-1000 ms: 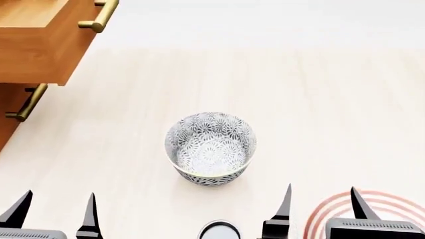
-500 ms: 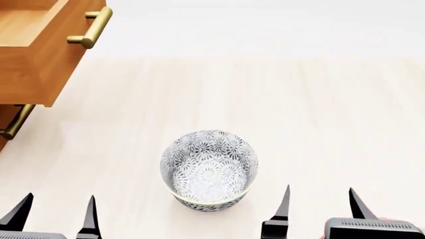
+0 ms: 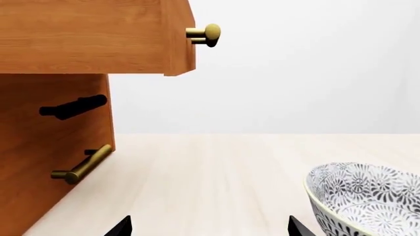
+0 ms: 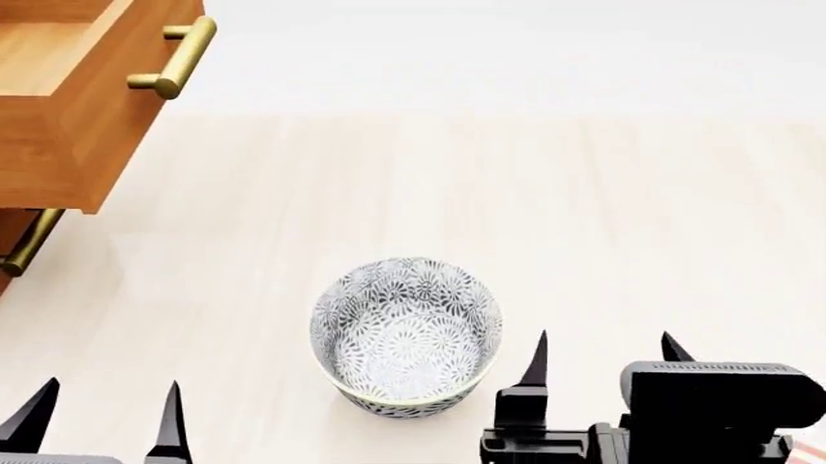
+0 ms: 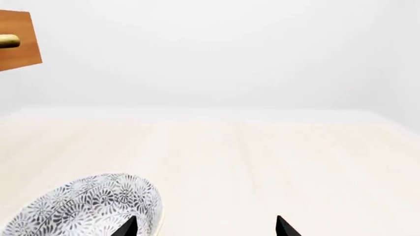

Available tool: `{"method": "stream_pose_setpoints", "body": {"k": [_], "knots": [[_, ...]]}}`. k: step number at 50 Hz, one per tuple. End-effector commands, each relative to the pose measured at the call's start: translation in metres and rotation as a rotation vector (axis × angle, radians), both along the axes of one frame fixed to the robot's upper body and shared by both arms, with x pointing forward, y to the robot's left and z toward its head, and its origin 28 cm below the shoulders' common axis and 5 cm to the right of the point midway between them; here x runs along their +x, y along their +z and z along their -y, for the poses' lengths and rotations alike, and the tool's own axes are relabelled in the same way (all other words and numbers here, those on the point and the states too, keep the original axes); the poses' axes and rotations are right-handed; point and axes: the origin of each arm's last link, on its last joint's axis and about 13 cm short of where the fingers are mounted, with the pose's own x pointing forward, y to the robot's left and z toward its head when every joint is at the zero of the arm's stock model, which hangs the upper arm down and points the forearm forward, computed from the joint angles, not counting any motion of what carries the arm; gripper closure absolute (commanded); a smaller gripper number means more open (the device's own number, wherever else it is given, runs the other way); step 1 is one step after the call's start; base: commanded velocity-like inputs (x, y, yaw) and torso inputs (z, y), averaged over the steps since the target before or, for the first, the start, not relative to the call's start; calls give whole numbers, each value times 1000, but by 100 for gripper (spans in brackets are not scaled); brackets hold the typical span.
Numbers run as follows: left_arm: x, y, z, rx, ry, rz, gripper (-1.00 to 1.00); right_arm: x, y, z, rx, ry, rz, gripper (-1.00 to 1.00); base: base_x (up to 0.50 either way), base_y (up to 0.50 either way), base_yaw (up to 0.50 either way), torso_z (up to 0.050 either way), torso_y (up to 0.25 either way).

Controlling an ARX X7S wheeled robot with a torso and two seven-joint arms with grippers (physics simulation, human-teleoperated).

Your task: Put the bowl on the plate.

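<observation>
Grey floral print covers the bowl (image 4: 405, 335) inside and out, and it sits upright on the pale wooden table (image 4: 620, 213), toward the near edge and roughly midway across. Nothing is in it and nothing touches it. The plate is not in any view, apart perhaps from a sliver of pink at the near right corner under the right arm that I cannot make out, so by my reckoning the job has barely begun: the bowl has yet to be grasped, lifted, and carried to the plate.

The right gripper (image 4: 604, 350) hovers just beside the bowl on its right, fingers spread wide with nothing between them; the nearer fingertip stands close to the rim without touching it. From its own camera the bowl lies off to one side of the gap, not inside it. The left gripper (image 4: 103, 401) hangs at the near left edge, also parted and empty, further off from the bowl.

Along the table's left edge stands a wooden drawer unit (image 4: 65, 116) with brass handles (image 4: 172, 60), its top drawer pulled open.
</observation>
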Motion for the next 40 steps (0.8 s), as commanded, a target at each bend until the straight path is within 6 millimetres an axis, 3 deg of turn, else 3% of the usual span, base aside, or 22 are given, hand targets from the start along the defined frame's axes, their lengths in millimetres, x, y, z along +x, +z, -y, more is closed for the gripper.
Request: {"method": "stream_pose_setpoints", "body": {"k": [1,21,40], "knots": [[-1,0,-1,1,4,2,-100,7,27,-5,-27,92,-75,-100,0,0,0,0,0],[-2,3,-1,0,4,7,-100,35,78,-14,-71,309,-194,-100,0,0,0,0,0],[-4,7,-2,12,11,22,-100,63,111,-23,-194,460,-337,-100,0,0,0,0,0]]}}
